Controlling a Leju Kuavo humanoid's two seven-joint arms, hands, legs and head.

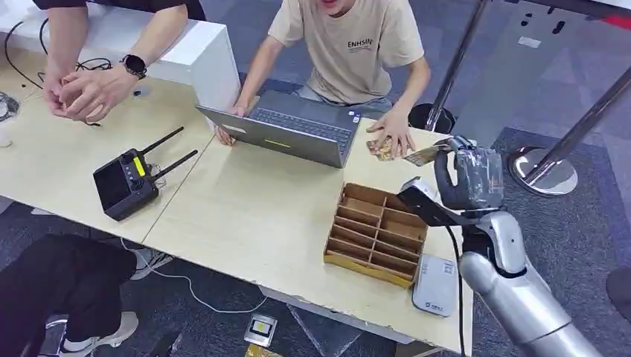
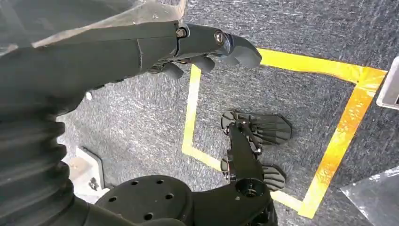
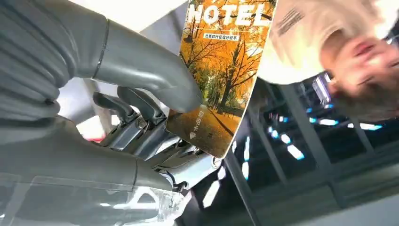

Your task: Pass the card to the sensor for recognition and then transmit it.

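My right robot hand (image 1: 467, 178) is raised above the far right corner of the pale wooden surface (image 1: 245, 216), at about 2 o'clock in my head view, and it pinches the card (image 1: 425, 155) between thumb and fingers. The card sticks out from the hand toward 10 o'clock. In the right wrist view the card (image 3: 216, 75) shows an orange autumn tree scene with the word HOTEL printed on it, and my grey thumb (image 3: 155, 82) presses on its face. A person's hand (image 1: 391, 137) rests on the surface just beside the card, holding what look like more cards. The grey card sensor (image 1: 435, 285) lies flat near the surface's front right edge, at 5 o'clock, just beside a brown cardboard divider box (image 1: 376, 233). An open grey laptop (image 1: 294, 126) sits at 12 o'clock, and a black remote controller (image 1: 128, 181) with 2 antennas lies at 9 o'clock. My left robot hand (image 2: 207, 49) hangs over the dark carpet, fingers open, holding nothing.
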